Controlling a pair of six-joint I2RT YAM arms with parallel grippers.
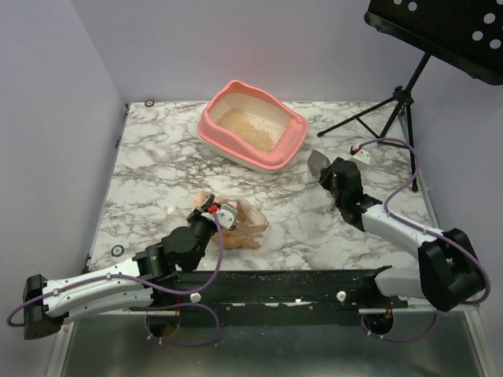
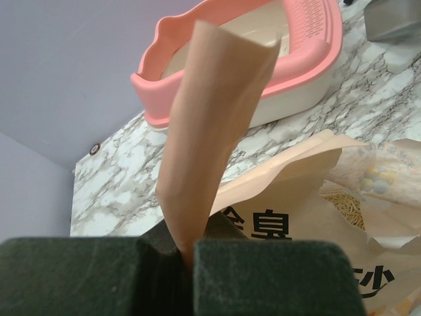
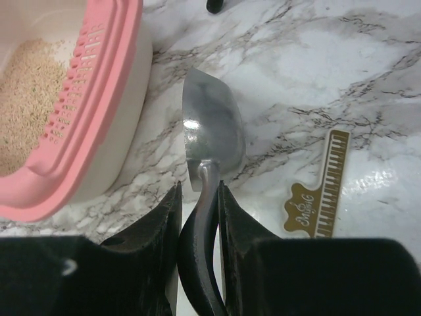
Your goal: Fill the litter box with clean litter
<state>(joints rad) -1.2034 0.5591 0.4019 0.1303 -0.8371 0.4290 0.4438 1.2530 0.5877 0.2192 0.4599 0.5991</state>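
The salmon-pink litter box (image 1: 211, 126) stands at the back centre with beige clean litter (image 1: 247, 129) on its floor. It also shows in the left wrist view (image 2: 309, 59) and the right wrist view (image 3: 105, 105), litter (image 3: 26, 99) inside. A tan paper litter bag (image 1: 247, 224) lies open at the front centre. My left gripper (image 1: 214, 210) is shut on a flap of the bag (image 2: 210, 118), held upright. My right gripper (image 1: 336, 179) is shut on the handle of a metal scoop (image 3: 212, 128), whose empty bowl hangs just right of the box.
A black music stand's tripod (image 1: 385, 114) stands at the back right, its perforated desk (image 1: 440, 31) overhead. A gold keyboard-shaped bookmark (image 3: 322, 191) lies on the marble right of the scoop. A small white camera mount sits on the right gripper, at the arm's cable.
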